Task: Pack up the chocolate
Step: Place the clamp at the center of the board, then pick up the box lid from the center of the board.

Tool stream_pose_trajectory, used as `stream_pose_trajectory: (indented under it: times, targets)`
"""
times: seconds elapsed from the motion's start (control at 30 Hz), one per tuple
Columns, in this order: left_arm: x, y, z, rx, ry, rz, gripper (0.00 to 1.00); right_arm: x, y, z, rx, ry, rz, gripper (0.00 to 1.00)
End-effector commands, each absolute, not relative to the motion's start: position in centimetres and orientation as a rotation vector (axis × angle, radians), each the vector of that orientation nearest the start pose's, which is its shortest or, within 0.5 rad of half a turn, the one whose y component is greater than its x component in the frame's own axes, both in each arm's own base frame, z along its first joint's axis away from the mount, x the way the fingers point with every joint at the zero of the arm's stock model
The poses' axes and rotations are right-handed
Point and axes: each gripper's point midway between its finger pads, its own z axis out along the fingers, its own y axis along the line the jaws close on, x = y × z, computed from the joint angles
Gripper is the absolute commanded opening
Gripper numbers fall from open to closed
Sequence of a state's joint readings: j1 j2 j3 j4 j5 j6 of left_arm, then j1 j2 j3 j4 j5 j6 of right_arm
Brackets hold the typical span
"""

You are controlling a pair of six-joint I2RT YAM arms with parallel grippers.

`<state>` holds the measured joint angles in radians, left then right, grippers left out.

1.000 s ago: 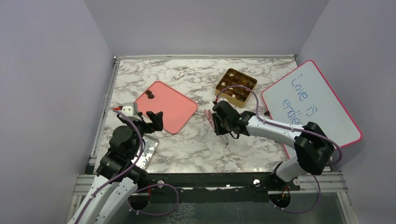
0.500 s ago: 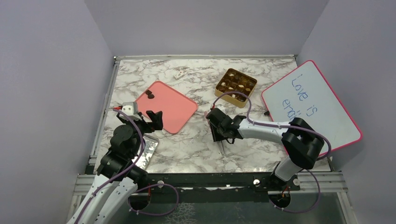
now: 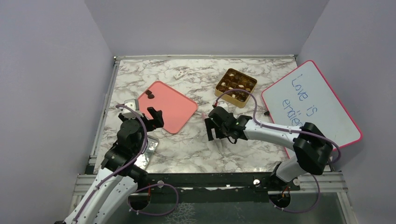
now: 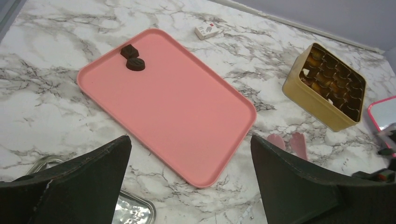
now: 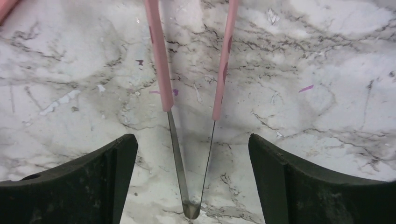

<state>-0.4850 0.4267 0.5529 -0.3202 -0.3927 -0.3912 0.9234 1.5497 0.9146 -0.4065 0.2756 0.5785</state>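
Note:
Two dark chocolate pieces (image 4: 133,58) lie at the far corner of the pink tray (image 4: 177,107), which also shows from above as the tray (image 3: 166,106) with the pieces (image 3: 150,94). The gold box (image 3: 236,87) holds several chocolates in its grid. Pink tweezers (image 5: 161,70) lie flat on the marble with their metal joint toward my right wrist. My right gripper (image 5: 191,140) is open, its fingers wide on either side of the tweezers and not touching them. My left gripper (image 4: 190,140) is open and empty, above the tray's near corner.
A whiteboard (image 3: 310,102) with a pink rim leans at the right. A small white packet (image 4: 207,31) lies beyond the tray. A shiny foil tray (image 3: 147,151) sits by the left arm's base. Walls close in the table on three sides.
My right gripper has opened and let go of the pink tweezers, which now rest on the marble. The right wrist has turned a little. The left arm has shifted slightly.

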Motion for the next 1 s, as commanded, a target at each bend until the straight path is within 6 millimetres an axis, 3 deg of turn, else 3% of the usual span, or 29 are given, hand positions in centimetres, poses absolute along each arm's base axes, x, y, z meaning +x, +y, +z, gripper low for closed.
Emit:
stream_pose_trajectory:
  times: [0.0, 0.3, 0.57, 0.67, 0.77, 0.87, 0.97]
  targets:
    - [24.8, -5.5, 21.6, -0.368, 1.785, -0.244, 0.99, 23.0, 25.2, 8.2, -0.318, 2.444, 0.250, 1.00]
    - [25.9, -5.7, 15.4, -0.727, 1.904, -0.235, 0.97, 22.1, 24.5, 14.3, -0.343, 2.261, 0.428, 1.00]
    - [25.3, -4.7, 9.2, -1.044, 2.086, 0.032, 0.97, 21.3, 22.7, 14.7, -0.358, 2.232, 0.405, 1.00]
    - [24.1, -4.0, 7.1, -1.194, 2.111, 0.131, 0.78, 21.3, 21.7, 14.2, -0.340, 2.236, 0.364, 1.00]
    - [23.5, -3.8, 5.8, -1.280, 2.118, 0.157, 0.66, 21.2, 21.2, 13.8, -0.337, 2.239, 0.342, 1.00]
    - [23.2, -3.3, 5.0, -1.322, 2.108, 0.188, 0.36, 21.1, 21.1, 13.5, -0.344, 2.238, 0.341, 1.00]
    - [23.1, -3.0, 4.5, -1.340, 2.109, 0.215, 0.33, 21.1, 20.9, 13.1, -0.352, 2.242, 0.324, 1.00]
